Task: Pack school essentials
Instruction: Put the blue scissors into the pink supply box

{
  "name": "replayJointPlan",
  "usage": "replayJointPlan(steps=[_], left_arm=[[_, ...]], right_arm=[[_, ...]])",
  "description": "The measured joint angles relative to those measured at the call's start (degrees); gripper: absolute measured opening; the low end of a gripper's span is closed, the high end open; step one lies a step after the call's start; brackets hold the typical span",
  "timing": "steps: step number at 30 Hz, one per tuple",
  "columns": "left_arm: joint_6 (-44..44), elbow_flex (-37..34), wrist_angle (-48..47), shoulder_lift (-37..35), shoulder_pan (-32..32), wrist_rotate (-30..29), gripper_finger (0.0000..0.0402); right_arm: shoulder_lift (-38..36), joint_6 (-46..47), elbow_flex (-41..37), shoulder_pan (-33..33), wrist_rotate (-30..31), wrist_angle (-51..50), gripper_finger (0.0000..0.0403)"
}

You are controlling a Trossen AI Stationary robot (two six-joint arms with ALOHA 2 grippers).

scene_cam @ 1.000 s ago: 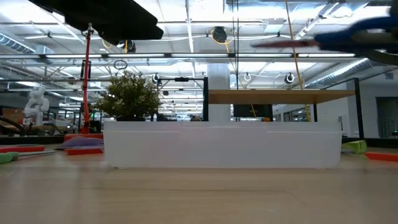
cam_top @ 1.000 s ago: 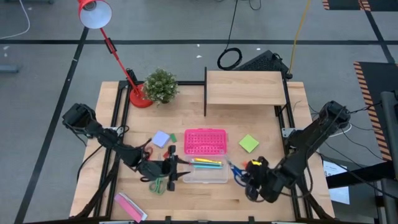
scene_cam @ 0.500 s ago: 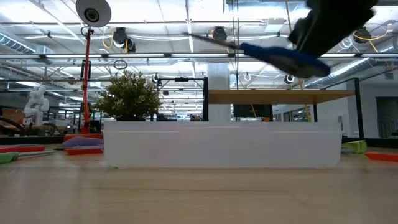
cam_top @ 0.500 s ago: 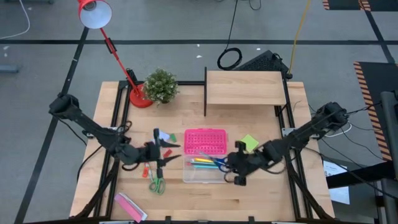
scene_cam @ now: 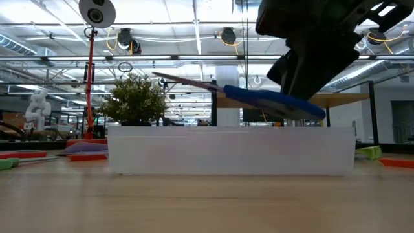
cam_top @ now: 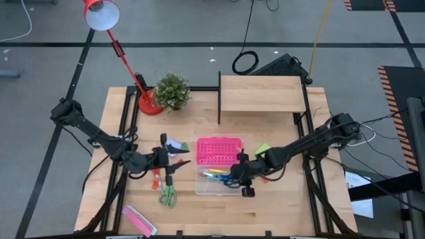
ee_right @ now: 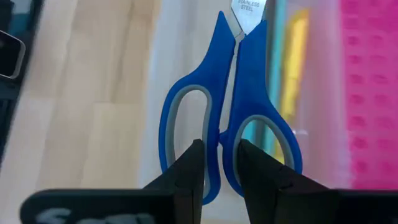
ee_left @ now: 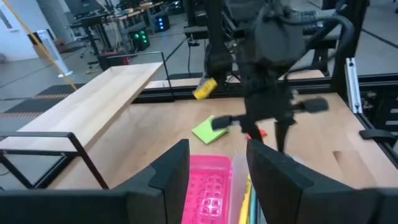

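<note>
Blue-handled scissors (scene_cam: 272, 100) hang over the clear box (cam_top: 219, 184), with my right gripper (cam_top: 240, 177) shut on them. Coloured pens (cam_top: 214, 174) lie inside the box. The pink perforated lid (cam_top: 219, 151) lies flat just beyond it. My left gripper (cam_top: 170, 164) stands open with nothing between its fingers, left of the box. Green-handled scissors (cam_top: 166, 196) and a red-handled pair (cam_top: 156, 178) lie on the table near it. A pale-blue pad (cam_top: 174, 145) and a lime-green pad (cam_top: 262, 149) lie flat on the table. My right gripper pinches the blue scissors where the two handle loops meet (ee_right: 219, 134), between its two fingers. The fingers come from the table's right and lie along the scissors. The scissors are lifted clear above the box, nearly level, blades (scene_cam: 194, 83) pointing toward the table's left.
A pink oblong packet (cam_top: 139, 220) lies at the near left corner. A red desk lamp (cam_top: 126, 60), a potted plant (cam_top: 171, 91) and a wooden shelf (cam_top: 262, 93) stand along the far edge. Bare wood shows near the front edge.
My right gripper has carried the blue scissors from the table's near right toward the left until they are over the clear box, and has come lower. My left gripper has drawn back from the box toward the table's left and far side.
</note>
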Motion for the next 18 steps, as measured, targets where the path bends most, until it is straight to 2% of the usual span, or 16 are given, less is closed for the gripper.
replayJointPlan(steps=[6, 13, 18], left_arm=[[-0.42, 0.0, -0.42, -0.02, 0.56, 0.01, 0.0163], [-1.53, 0.0, -2.03, -0.03, 0.33, 0.09, 0.0163], [-4.11, 0.0, -4.01, -0.04, 0.16, 0.15, 0.0163]], right_arm=[[3.95, 0.4, 0.07, 0.02, -3.02, 1.81, 0.0071], [4.71, 0.1, 0.07, 0.02, -3.04, 2.3, 0.0072], [4.66, -1.42, 0.07, 0.02, -3.01, 2.29, 0.0102]])
